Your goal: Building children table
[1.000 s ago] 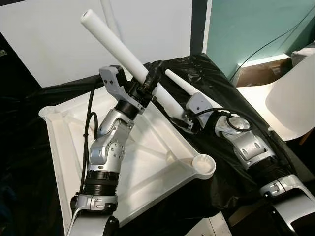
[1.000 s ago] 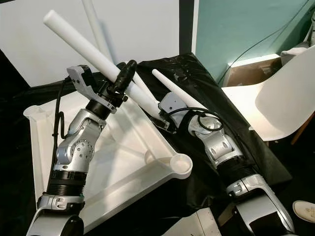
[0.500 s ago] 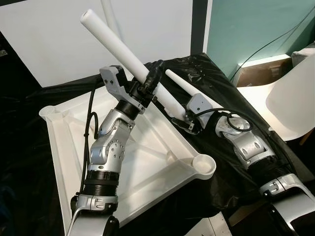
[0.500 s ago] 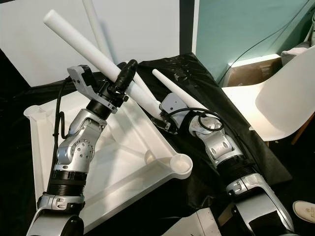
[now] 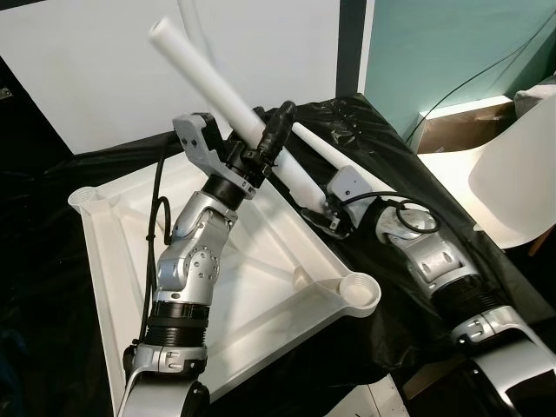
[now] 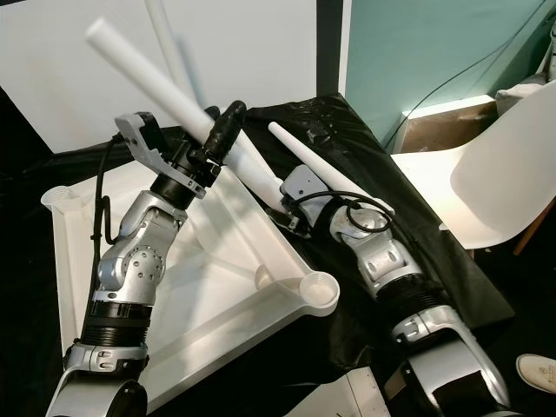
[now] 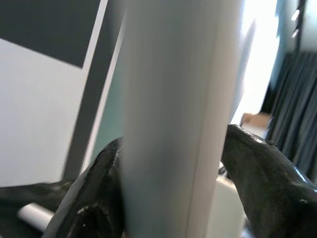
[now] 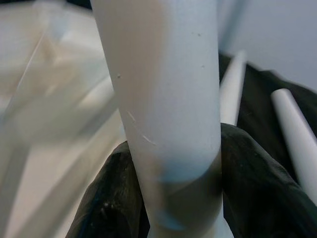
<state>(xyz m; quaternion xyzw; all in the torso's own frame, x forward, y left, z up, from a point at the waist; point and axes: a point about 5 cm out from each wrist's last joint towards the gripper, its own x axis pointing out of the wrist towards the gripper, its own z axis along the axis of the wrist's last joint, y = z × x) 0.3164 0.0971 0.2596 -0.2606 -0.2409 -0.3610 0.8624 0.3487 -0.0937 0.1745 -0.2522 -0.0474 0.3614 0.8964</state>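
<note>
Nearest us lies the upturned white tabletop [image 5: 261,287] on black cloth [image 5: 391,304], its underside ribs showing and an open corner socket [image 5: 358,291] just below and beside the right pincer [image 5: 323,215]. That right pincer is clamped on the lower end of one white leg [image 5: 317,155], which slants up and away from it. The left pincer [image 5: 265,148] is up above the tabletop, closed round the middle of the same leg [image 5: 221,91], whose free end points high and away.

We judge the legs light, stiff, smooth plastic tubes, likely to slip or twist in the pads [image 7: 257,168], so a hold near the end to be seated gives better control than mid-length.

Beside the right pincer's leg, another leg [image 8: 299,134] lies on the cloth. Only one leg is held, by both pincers together. Farther right is a white chair [image 5: 512,182], then a cardboard box [image 5: 452,126], cables and the wall.
</note>
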